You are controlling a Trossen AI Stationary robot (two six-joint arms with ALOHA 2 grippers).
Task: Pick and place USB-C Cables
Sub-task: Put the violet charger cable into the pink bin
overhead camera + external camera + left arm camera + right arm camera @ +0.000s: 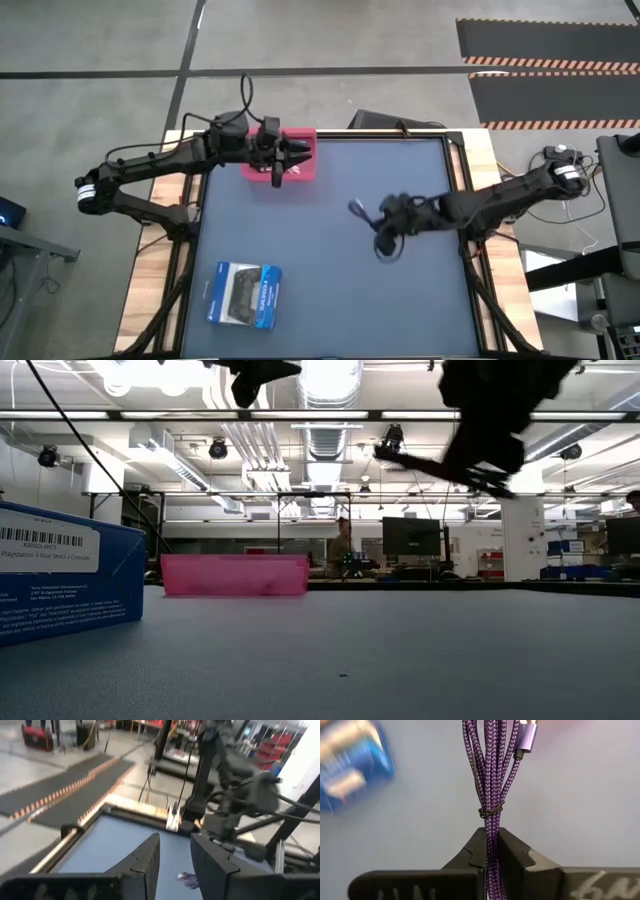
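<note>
My right gripper (pixel 374 214) is above the middle of the blue table, shut on the dark purple USB-C cable bundle (pixel 490 775). The cable sticks out past the fingertips toward the table's left (pixel 356 208) and also shows in the low view (pixel 440 467). My left gripper (pixel 292 156) hangs open and empty over the pink tray (pixel 305 140) at the far left; its fingers (pixel 150 857) stand apart. The white cable shows in the pink tray; the black and teal-blue cables do not show. My right gripper pinches the purple bundle between its two fingers, just behind the twist tie (pixel 491 812), several strands together. The cable lies along the fingers, which point toward the table's left. It is lifted clear of the table, its connector end (pixel 526 735) out ahead.
A blue-and-white boxed game controller (pixel 245 293) lies at the near left and shows large in the low view (pixel 60 575). The pink tray stands on the far side (pixel 235 575). Bare blue mat lies between the tray, the box and my right gripper.
</note>
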